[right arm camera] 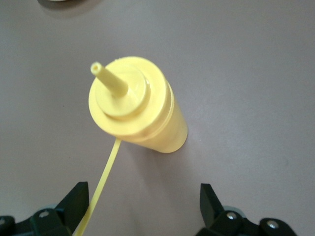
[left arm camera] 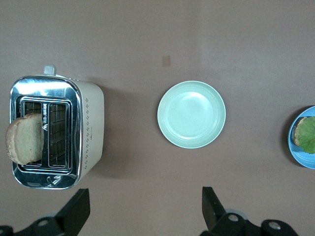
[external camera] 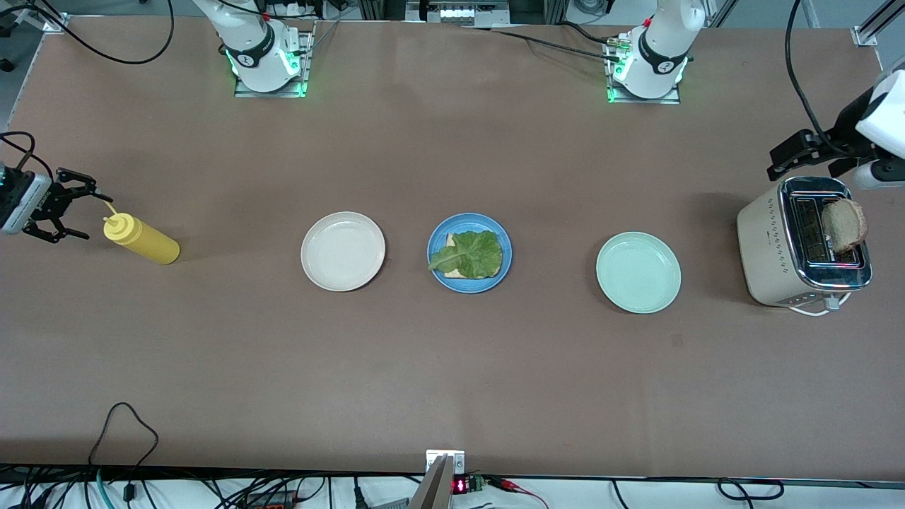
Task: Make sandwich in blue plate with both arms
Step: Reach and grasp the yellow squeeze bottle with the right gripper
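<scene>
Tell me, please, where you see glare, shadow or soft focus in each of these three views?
Front view: even light, green glow at both arm bases, a soft shadow beside the toaster. Left wrist view: glare on the toaster's chrome top, a sheen on the mint-green plate; left gripper open, sharp. Right wrist view: mustard bottle slightly soft, with its shadow on the table; right gripper open.

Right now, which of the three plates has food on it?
The blue plate, the middle one: it holds bread topped with lettuce. The white plate and green plate are bare.

Even overhead light, soft shadows, glare on the toaster (external camera: 813, 244).
</scene>
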Robot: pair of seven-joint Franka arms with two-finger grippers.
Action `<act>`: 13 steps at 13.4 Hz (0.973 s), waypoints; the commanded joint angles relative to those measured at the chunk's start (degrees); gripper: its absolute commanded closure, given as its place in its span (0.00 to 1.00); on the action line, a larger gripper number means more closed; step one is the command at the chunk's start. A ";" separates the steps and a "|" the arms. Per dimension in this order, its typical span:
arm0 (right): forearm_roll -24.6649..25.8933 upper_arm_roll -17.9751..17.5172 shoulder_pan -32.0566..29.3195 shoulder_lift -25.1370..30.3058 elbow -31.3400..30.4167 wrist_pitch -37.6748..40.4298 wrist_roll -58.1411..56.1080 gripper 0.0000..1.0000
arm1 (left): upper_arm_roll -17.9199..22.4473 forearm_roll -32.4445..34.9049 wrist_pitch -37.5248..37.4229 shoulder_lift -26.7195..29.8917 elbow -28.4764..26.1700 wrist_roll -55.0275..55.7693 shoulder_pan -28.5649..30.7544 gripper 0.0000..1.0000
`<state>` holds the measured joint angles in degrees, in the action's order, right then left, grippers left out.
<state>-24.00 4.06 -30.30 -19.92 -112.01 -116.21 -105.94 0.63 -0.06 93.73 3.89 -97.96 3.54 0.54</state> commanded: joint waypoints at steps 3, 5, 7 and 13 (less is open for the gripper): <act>-1.57 -1.34 -1.69 -1.25 0.83 1.07 -1.55 0.00 | 1.04 -0.64 -0.65 -0.03 0.66 -0.72 -0.46 0.00; -1.92 -2.38 -3.00 -2.74 0.66 1.25 -2.68 0.00 | -0.89 -0.64 -0.65 0.06 0.57 -0.72 0.95 0.00; -5.25 -2.74 -3.62 -4.50 0.57 1.25 -6.54 0.00 | -0.90 -0.64 -0.65 0.06 0.57 -0.72 1.04 0.00; -5.88 -4.05 -3.62 -6.35 0.48 0.81 -7.00 0.00 | -0.98 -0.64 -1.53 0.32 -0.21 -1.52 0.87 0.00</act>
<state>-28.75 1.85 -32.52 -25.95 -112.03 -115.67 -111.63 0.44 -0.07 93.03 3.89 -97.97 3.22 0.61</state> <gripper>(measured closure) 0.000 0.000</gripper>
